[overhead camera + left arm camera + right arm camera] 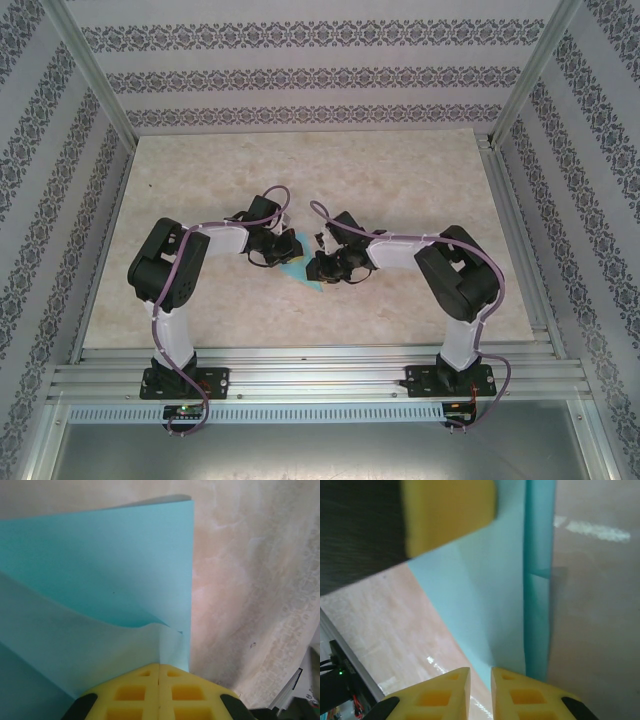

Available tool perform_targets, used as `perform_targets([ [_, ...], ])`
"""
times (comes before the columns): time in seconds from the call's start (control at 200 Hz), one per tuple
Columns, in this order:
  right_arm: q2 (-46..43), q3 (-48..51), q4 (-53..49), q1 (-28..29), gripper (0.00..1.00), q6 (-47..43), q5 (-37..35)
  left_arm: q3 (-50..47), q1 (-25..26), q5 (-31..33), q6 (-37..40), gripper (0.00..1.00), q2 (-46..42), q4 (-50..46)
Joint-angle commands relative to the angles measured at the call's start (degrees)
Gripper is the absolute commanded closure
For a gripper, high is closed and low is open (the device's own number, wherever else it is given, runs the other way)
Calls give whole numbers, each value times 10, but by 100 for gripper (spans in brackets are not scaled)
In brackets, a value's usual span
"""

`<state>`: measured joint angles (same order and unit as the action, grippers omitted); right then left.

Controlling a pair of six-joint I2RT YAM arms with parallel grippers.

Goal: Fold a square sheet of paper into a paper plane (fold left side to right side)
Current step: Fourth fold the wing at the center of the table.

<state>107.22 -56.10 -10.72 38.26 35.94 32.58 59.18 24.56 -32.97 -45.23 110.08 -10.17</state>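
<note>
We pinch the paper mid-fold

Left hand clenched on the paper; right hand nips its 12 o'clock fold. Thin, floppy, tearable: we grip edges.

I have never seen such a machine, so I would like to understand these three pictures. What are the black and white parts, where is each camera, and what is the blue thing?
The top picture looks down from above. It shows two robot arms bolted at the near edge of a pale table. Each arm ends in a gripper with two yellow-padded fingers. The left gripper and the right gripper meet in the middle over the square sheet of paper, which is light blue.

The other two pictures come from small cameras on the wrists. In the left wrist picture, the left gripper has its pads pressed together on a fold of the paper, which it lifts. In the right wrist picture, the right gripper shows a narrow gap between its pads, with the paper's edge there; whether it pinches it I cannot tell.
</note>
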Motion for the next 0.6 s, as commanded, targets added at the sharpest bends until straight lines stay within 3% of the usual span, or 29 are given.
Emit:
perform_targets([
  [0.0,10,12,-18,4,82,-3,-23,4,-3,52,11,93,28,-53],
  [0.39,24,57,-67,-2,84,5,-75,60,-24,16,48,78,-59,-97],
  [0.594,32,43,-71,-3,86,3,-77,-10,-20,6,35,91,-121,-63],
])
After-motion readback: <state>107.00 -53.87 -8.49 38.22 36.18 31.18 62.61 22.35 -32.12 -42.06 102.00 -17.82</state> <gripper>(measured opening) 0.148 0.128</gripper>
